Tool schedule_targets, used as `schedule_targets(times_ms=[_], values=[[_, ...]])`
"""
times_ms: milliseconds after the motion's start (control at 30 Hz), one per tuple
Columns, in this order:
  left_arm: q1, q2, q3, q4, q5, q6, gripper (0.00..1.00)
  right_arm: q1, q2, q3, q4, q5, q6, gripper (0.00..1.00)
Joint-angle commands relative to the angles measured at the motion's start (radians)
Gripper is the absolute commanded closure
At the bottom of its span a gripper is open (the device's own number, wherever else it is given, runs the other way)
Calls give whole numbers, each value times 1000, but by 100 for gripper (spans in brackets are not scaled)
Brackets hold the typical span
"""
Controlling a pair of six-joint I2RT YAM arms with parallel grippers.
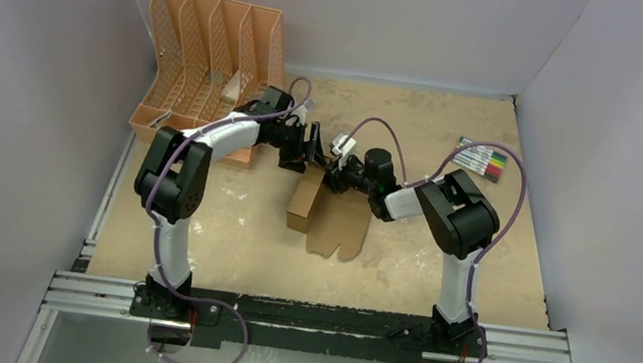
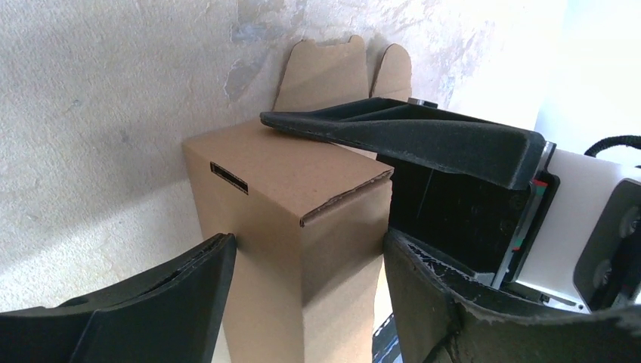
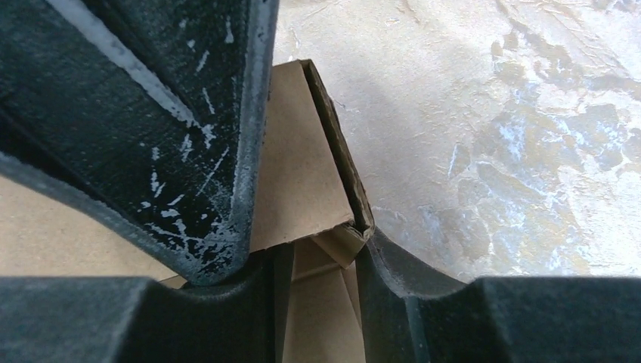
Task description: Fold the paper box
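Partly formed paper box (image 1: 304,200) at the middle of the surface (image 1: 439,251), raised into a rectangular sleeve, with its scalloped flaps (image 1: 341,232) lying flat beside it on the right arm's side. The step in hand appears to be squaring the sleeve and closing one end. To do this well, the left tool (image 2: 310,246) should brace two opposite walls evenly so that the sleeve neither skews nor slides. The right tool (image 3: 321,255) should turn the end panel along its crease rather than crush the wall. The left tool's jaws stand wide apart, one on each side of the box near a corner. The right tool's jaws stand partly apart around the rim of a box wall, one finger lying across a box face; no firm pinch is evident.
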Motion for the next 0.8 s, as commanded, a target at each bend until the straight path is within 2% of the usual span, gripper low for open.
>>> schedule_targets(times_ms=[0,267,433,767], values=[[-17,17,60,-62,104,58,29,19,21,57,133,-20,43,63],[-16,26,92,-114,104,88,30,19,43,58,212,57,147,83],[-12,16,84,-128,111,99,30,29,7,20,225,191,237,94],[-3,5,63,-118,136,86,31,91,-79,5,36,436,376,97]])
